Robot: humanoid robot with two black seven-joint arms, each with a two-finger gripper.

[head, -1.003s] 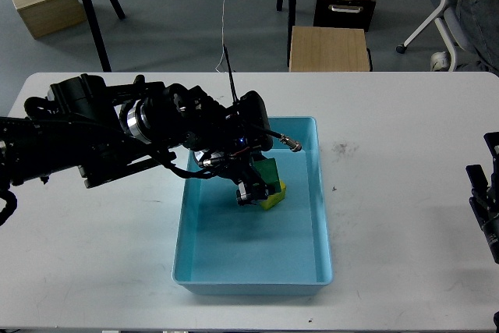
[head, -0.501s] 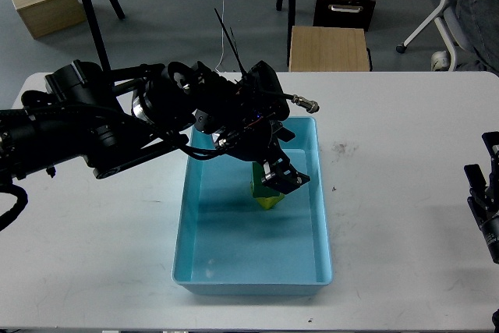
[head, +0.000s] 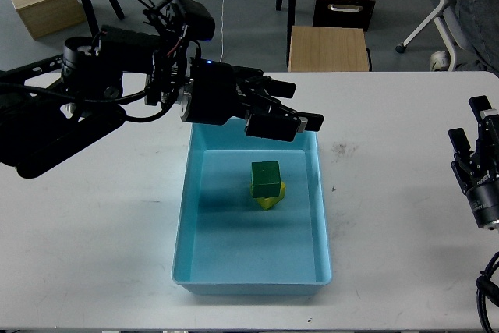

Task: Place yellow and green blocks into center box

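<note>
The green block (head: 265,175) sits on top of the yellow block (head: 270,196), and both are inside the blue box (head: 323,216) in the middle of the white tabletop (head: 93,247). The left gripper (head: 290,117) is up above the box's far edge, at about 12 o'clock from the blocks, with its two fingers apart and nothing between them. The right gripper (head: 472,157) is far over at 3 o'clock near the tabletop's edge, and its fingers are apart.
</note>
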